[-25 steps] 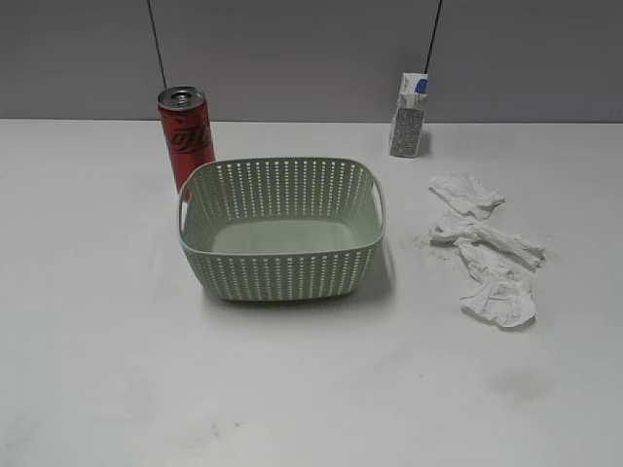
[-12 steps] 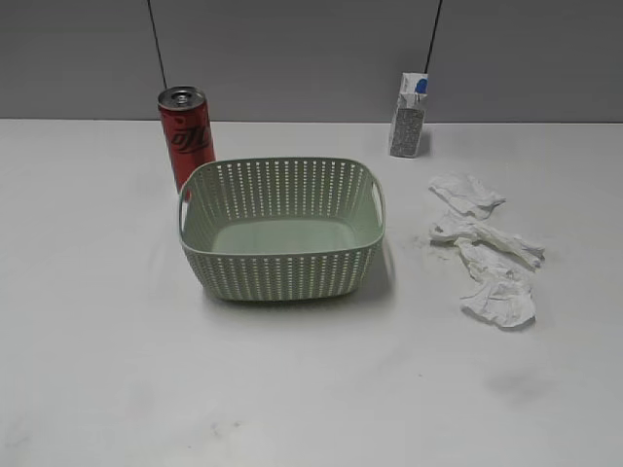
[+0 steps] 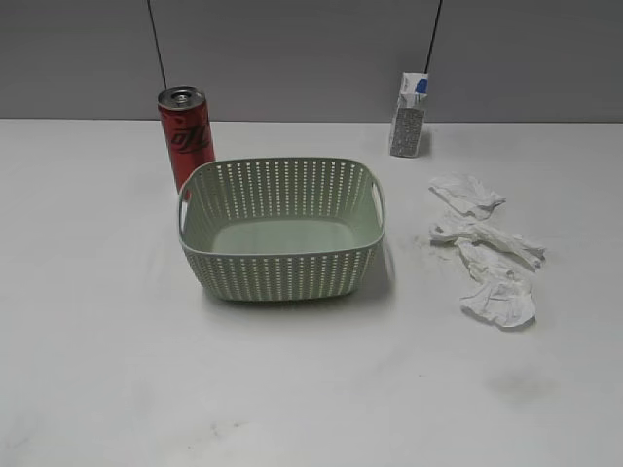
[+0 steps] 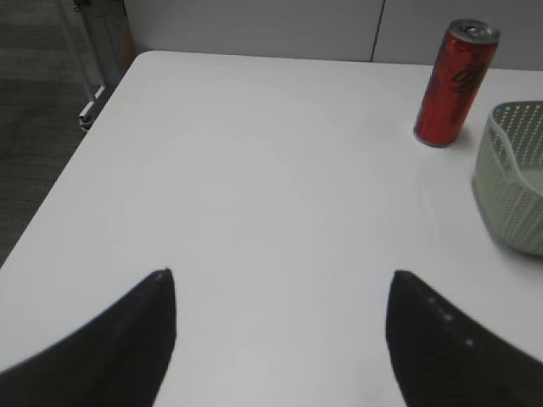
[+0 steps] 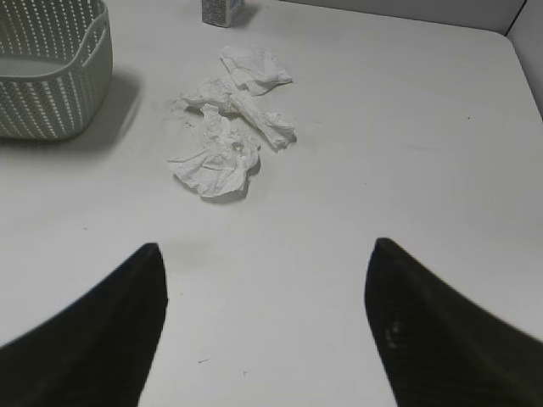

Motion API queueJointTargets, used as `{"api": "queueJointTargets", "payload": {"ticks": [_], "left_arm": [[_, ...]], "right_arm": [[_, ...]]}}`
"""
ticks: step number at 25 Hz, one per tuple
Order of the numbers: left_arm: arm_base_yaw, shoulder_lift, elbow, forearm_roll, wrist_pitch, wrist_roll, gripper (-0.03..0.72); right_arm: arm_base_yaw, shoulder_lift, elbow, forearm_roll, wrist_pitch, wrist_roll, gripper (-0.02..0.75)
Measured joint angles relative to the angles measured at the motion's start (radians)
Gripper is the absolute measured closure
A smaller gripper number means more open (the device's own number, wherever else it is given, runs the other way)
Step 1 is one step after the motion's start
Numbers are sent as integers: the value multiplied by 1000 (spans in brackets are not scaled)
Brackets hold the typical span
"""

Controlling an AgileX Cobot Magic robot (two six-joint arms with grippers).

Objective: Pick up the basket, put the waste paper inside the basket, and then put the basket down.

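Observation:
The pale sage-green basket [image 3: 280,230] stands empty on the white table at the middle of the exterior view; it also shows at the right edge of the left wrist view [image 4: 516,176] and top left of the right wrist view [image 5: 51,68]. Several crumpled white waste paper wads [image 3: 487,248] lie to its right on the table, also seen in the right wrist view [image 5: 229,123]. My left gripper [image 4: 280,275] is open and empty over bare table, left of the basket. My right gripper [image 5: 267,250] is open and empty, short of the paper. Neither gripper shows in the exterior view.
A red drink can [image 3: 185,134] stands just behind the basket's left corner, also in the left wrist view [image 4: 455,81]. A small white-and-blue carton [image 3: 409,115] stands at the back right. The table's left edge [image 4: 76,161] drops to dark floor.

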Motion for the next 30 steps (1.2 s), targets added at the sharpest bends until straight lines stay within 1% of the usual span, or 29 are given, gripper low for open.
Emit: {"api": "queueJointTargets", "payload": {"ticks": [4, 6, 10, 12, 15, 19, 24, 26, 30], "left_arm": [[0, 79, -12, -70, -85, 0, 100], [0, 141, -13, -125, -147, 0, 100], [0, 308, -14, -226, -276, 5, 100], [0, 411, -26, -259, -324, 25, 103], [0, 569, -75, -287, -348, 67, 107], [0, 800, -183, -303, -347, 104, 108], [-7, 1069, -362, -324, -305, 113, 108], [-34, 1167, -429, -326, -293, 113, 108], [-146, 1322, -554, -326, -292, 114, 108]], "right_arm": [[0, 0, 0, 0, 0, 0, 187], [0, 0, 0, 0, 0, 0, 187], [0, 0, 0, 0, 0, 0, 187], [0, 0, 0, 0, 0, 0, 187], [0, 0, 0, 0, 0, 0, 187], [0, 0, 0, -4, 0, 0, 187], [0, 0, 0, -5, 0, 0, 187], [0, 0, 0, -5, 0, 0, 187], [0, 0, 0, -5, 0, 0, 187]]}}
